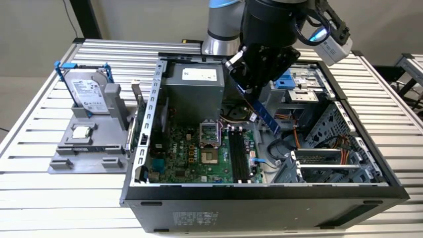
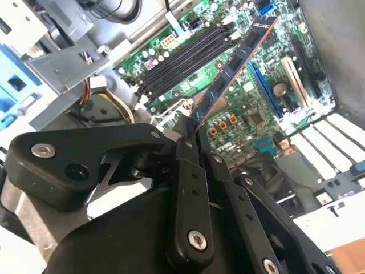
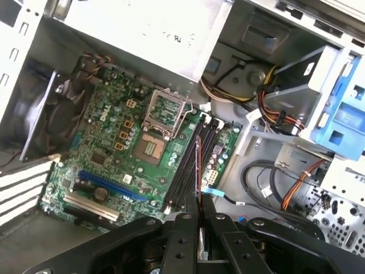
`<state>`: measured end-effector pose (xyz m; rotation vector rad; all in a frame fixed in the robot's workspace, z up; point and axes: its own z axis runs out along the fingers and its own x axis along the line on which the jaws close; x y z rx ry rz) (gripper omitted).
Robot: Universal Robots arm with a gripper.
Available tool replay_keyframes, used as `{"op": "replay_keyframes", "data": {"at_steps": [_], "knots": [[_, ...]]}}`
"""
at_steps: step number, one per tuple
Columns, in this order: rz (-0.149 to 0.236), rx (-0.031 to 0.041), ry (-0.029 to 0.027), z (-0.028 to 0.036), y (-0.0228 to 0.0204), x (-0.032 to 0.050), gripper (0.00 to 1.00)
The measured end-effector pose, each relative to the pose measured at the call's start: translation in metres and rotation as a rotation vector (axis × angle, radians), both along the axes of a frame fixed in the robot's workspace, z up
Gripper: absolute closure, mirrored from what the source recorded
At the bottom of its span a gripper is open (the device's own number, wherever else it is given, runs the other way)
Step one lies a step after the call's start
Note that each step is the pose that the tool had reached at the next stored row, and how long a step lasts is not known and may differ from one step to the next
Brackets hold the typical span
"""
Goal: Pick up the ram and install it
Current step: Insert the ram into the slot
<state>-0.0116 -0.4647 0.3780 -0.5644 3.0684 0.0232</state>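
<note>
My jaws are clenched on one end of the ram (image 1: 264, 113), and the stick juts out from between them, tilted, with its free end lowest. The pick-up is done, as I judge it; the work now stands in the carry-and-align part of the install. I hang over the open computer case (image 1: 264, 208), and the memory slots (image 3: 183, 171) lie below my jaws on the motherboard (image 3: 108, 142), apart from the stick, which touches nothing but me. In the first wrist view the ram's edge runs nearly along the slots' line.

Seating it calls for squaring the stick upright over one slot, matching its edge to the slot's length, then a straight, even press; a skewed entry could jam.

My count: one ram, in my grasp. Four black slots, as best I can tell, all empty. One processor socket (image 3: 151, 149) just beside them. Well away from my jaws, on the counter (image 1: 39, 198), one hard drive (image 1: 89, 91) in a blue frame and one processor chip (image 1: 81, 132).
</note>
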Motion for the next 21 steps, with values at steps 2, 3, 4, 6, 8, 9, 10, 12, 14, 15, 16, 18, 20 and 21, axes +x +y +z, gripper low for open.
{"op": "replay_keyframes", "data": {"at_steps": [2,3,4,6,8,9,10,12,14,15,16,18,20,21], "knots": [[-0.028,0.0000,0.0000,-0.0001,0.0000,0.0000,1.00],[-0.042,0.0000,0.0000,-0.0001,0.0000,0.0000,1.00],[-0.055,0.0001,0.0000,-0.0002,0.0000,0.0000,1.00],[-0.082,0.0000,0.0000,-0.0002,0.0000,0.0000,1.00],[-0.108,0.0001,0.0000,-0.0003,0.0000,0.0000,1.00],[-0.121,0.0001,0.0000,-0.0003,0.0000,0.0000,1.00],[-0.134,0.0001,0.0000,-0.0003,0.0000,0.0000,1.00],[-0.160,0.0000,0.0000,-0.0004,0.0000,0.0000,1.00],[-0.184,0.0000,0.0000,-0.0004,0.0000,0.0000,1.00],[-0.196,0.0000,0.0000,-0.0004,0.0000,0.0000,1.00],[-0.208,0.0000,0.0000,-0.0005,0.0000,0.0000,1.00],[-0.230,0.0000,0.0000,-0.0005,0.0000,0.0000,1.00],[-0.251,0.0000,0.0000,-0.0005,0.0000,0.0000,1.00],[-0.261,0.0000,0.0000,-0.0006,0.0000,0.0000,1.00]]}}
